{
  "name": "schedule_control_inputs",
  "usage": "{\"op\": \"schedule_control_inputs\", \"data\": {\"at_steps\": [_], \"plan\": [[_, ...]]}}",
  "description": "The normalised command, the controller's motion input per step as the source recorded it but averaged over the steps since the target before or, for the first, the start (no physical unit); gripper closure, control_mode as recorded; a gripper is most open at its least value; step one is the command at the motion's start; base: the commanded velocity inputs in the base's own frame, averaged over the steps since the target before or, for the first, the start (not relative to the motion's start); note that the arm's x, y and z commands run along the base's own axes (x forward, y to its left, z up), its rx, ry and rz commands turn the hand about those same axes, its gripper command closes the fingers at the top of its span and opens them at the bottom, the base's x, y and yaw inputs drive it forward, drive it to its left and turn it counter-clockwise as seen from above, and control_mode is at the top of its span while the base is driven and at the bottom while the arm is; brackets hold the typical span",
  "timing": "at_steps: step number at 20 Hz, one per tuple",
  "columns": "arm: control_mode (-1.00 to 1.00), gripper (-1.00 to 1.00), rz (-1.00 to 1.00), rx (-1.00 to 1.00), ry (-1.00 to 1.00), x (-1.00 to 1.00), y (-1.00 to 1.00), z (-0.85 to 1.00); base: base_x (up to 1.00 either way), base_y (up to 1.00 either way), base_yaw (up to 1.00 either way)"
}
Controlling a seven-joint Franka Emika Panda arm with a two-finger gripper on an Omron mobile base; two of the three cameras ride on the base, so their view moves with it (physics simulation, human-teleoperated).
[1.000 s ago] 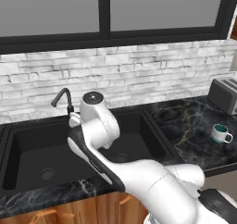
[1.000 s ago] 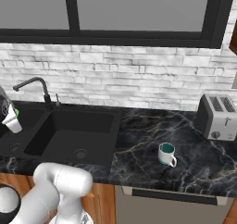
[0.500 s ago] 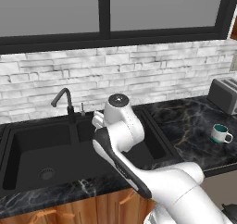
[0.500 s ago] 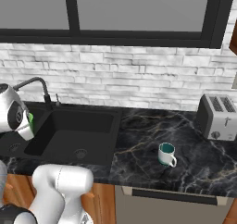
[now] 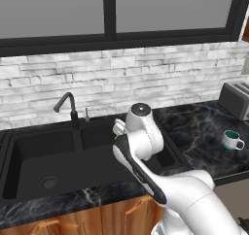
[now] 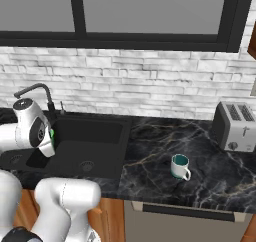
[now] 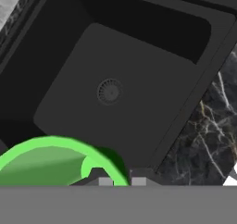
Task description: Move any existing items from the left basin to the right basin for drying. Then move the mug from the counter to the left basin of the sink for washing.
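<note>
Both base views look forward-down over the sink; the hand view looks closely into one basin.

Green cup above right basin; white mug upright on counter.

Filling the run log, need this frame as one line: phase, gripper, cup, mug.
phase: carrying to right basin | gripper: shut on green cup | cup: held above right basin | mug: upright on counter, untouched

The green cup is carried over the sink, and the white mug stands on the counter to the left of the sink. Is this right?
Not quite: the white mug stands on the counter to the right of the sink, as the right base view shows. The green cup is indeed carried over the sink.
</note>
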Motion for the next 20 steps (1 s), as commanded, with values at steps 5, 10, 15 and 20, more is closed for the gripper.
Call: {"op": "schedule_control_inputs", "data": {"at_steps": [5, 10, 15, 20], "plan": [[-1.0, 1.0, 0.0, 0.0, 0.05, 0.31, -0.19, -0.47, 0.0, 0.0, 0.0], [-1.0, 1.0, 0.0, 0.0, 0.09, 0.39, -0.05, -0.36, 0.0, 0.0, 0.0], [-1.0, 1.0, 0.0, 0.0, 0.08, 0.43, 0.0, -0.35, 0.0, 0.0, 0.0], [-1.0, 1.0, 0.0, 0.0, 0.06, 0.4, 0.0, -0.32, 0.0, 0.0, 0.0]]}}
